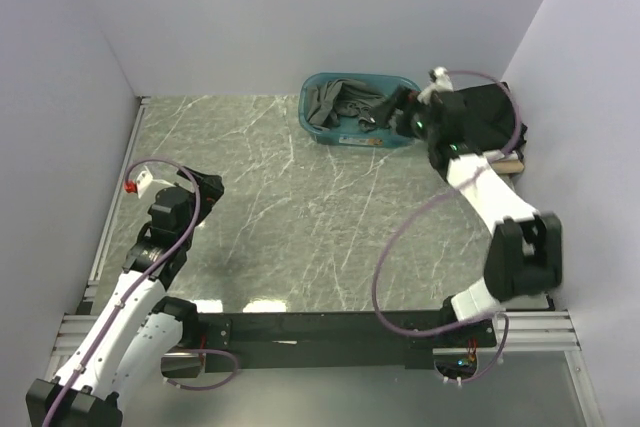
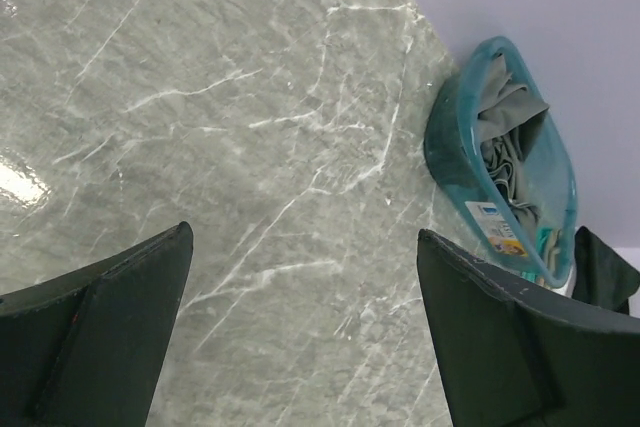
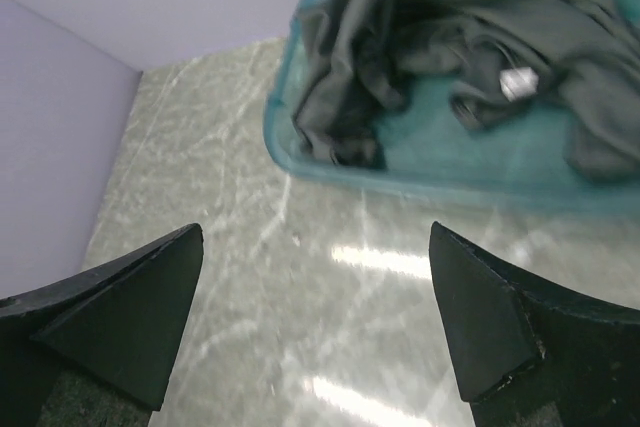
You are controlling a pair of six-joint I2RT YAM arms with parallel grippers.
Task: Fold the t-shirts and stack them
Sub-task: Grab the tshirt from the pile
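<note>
The left arm [image 1: 125, 299] sits folded low near its base, elbow bent, its left gripper [image 2: 305, 237] angled down with the dark fingers [image 2: 110, 327] spread wide apart. The right arm [image 1: 495, 202] stretches far forward and bends inward, its right gripper [image 3: 315, 232] gaping just as wide, tilted downward.

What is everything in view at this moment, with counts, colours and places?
table: one, grey-green marble pattern, under everything
walls: three, pale lilac, around the table
tub: one, translucent teal, far edge of the table, right of centre
grey t-shirts: count unclear, dark charcoal, crumpled inside the tub
black cloth: one heap, black, far right corner beside the tub, partly hidden by the right arm
left claw: one, black fingers, open and empty, over bare table at the near left
right claw: one, black fingers, open and empty, near the tub
</note>
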